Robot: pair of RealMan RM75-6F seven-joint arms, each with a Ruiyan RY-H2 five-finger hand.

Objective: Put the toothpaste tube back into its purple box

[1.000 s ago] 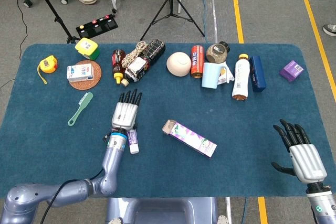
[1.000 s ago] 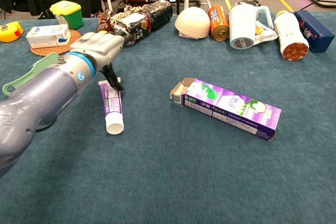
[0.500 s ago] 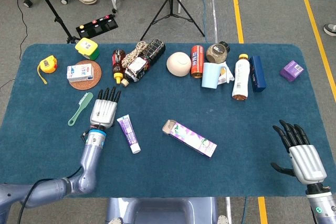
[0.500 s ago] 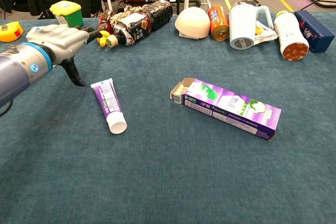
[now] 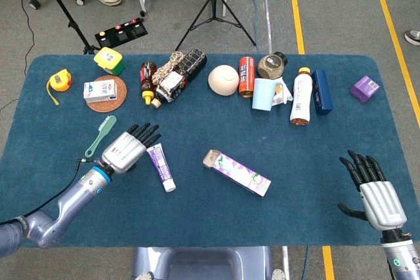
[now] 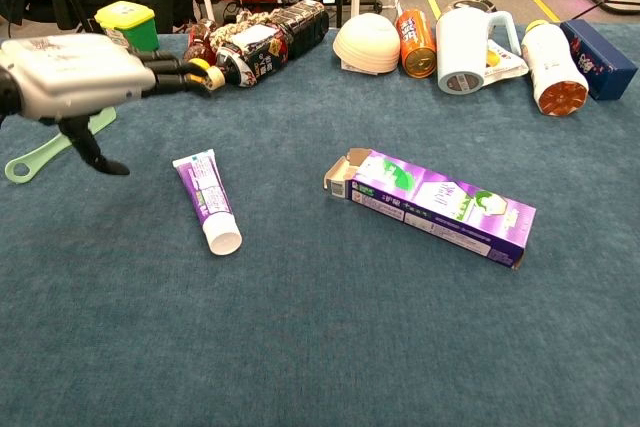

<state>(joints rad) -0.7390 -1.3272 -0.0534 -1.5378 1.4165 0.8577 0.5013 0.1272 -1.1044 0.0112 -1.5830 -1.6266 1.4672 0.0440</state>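
Observation:
The purple and white toothpaste tube lies flat on the blue table, white cap toward me. To its right lies the long purple box, its flap open at the left end. My left hand hovers just left of the tube, fingers stretched out and apart, holding nothing. My right hand stays at the table's near right corner, fingers spread and empty; the chest view does not show it.
A green brush lies left of my left hand. Along the far edge stand bottles, a bowl, a red can, a blue mug, a white bottle and a small purple box.
My left hand has drawn off the tube to the left and back toward me, uncovering it. The tube has turned slightly, its top end shifting left; the box stays where it was. The right hand has barely moved.

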